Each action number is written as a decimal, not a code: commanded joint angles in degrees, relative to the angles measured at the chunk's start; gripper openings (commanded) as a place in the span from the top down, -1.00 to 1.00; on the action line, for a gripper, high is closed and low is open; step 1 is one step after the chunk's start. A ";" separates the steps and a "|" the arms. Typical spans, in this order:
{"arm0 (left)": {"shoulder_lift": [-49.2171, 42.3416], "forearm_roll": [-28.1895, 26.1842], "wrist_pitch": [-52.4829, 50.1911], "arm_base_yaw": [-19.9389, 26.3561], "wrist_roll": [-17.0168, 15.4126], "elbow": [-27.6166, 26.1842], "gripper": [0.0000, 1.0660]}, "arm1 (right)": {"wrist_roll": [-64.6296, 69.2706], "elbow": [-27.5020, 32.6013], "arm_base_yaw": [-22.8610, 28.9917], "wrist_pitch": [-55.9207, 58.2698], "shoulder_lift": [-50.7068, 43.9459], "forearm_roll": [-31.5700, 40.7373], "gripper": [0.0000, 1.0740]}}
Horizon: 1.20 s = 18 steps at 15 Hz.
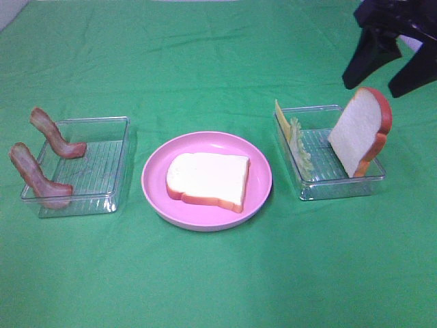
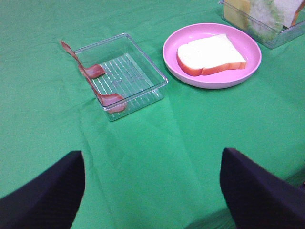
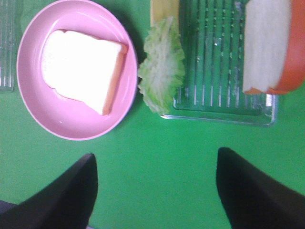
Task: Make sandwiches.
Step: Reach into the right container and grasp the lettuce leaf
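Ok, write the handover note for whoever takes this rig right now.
Left gripper: jaws open, empty, above the cloth.
Right gripper: jaws open, empty, above the cloth.
Things: one bread slice flat on the pink plate; two bacon strips hooked over the left tray wall; cheese, lettuce and second bread slice leaning in the right tray.
Done: base slice plated.
Left: stack lettuce, bacon, cheese, then the top slice.

No legible text, label, brand, number or sign anywhere.
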 commanded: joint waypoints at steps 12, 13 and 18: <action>-1.32 -0.06 -0.57 -0.34 -0.23 0.11 -0.41 | 6.25 -21.26 7.79 9.28 29.91 -5.21 -0.22; -1.32 -0.06 -0.57 -0.34 -0.23 0.11 -0.41 | 6.25 -21.37 7.79 9.11 31.68 -5.33 -0.20; -1.32 -0.06 -0.57 -0.34 -0.23 0.11 -0.41 | 6.25 -21.37 7.79 9.11 33.52 -9.11 0.39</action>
